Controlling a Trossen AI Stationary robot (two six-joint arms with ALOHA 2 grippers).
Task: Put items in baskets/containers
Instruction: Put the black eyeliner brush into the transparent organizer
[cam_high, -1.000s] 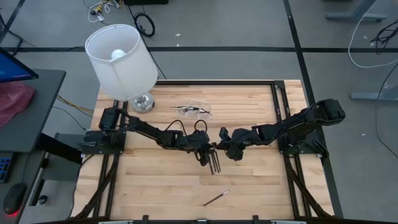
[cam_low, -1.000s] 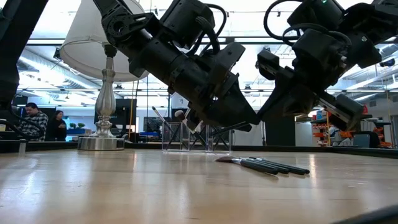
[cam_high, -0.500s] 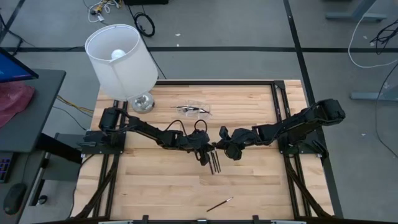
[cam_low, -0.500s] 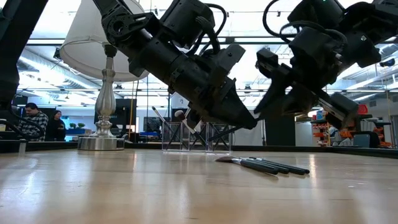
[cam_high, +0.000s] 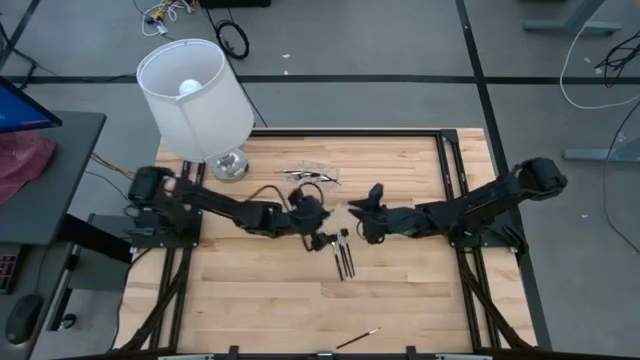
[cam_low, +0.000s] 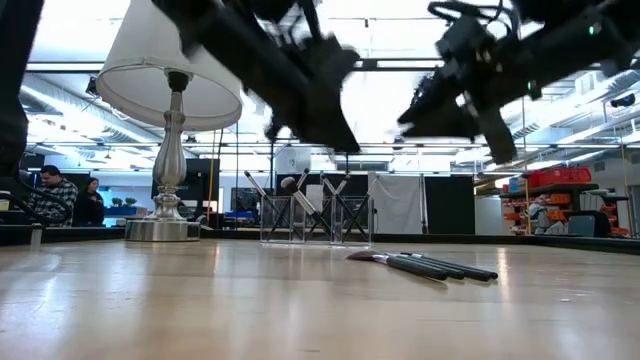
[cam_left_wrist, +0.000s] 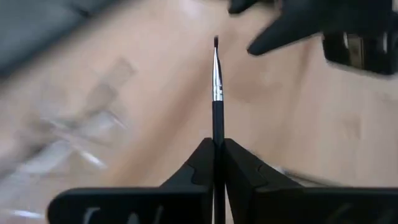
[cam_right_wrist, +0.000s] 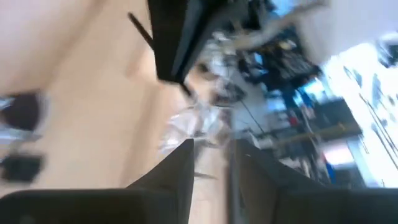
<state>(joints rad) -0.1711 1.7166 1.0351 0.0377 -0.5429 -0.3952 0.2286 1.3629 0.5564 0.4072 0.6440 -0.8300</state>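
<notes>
the left gripper (cam_left_wrist: 217, 163) is clamped on one thin brush (cam_left_wrist: 216, 93), mid-table, near of the clear container (cam_high: 312, 177) — three brushes (cam_high: 344, 257) lie just near-right of it. the right gripper (cam_high: 362, 212) hangs opposite, fingers parted and empty. the lamp (cam_high: 195, 100) stands far left.

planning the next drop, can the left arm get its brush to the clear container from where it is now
Probably yes. The left gripper is shut on a brush, and the bare table between it and the clear container looks free. The lamp stands off to one side, and the right gripper hangs away from that path.
</notes>
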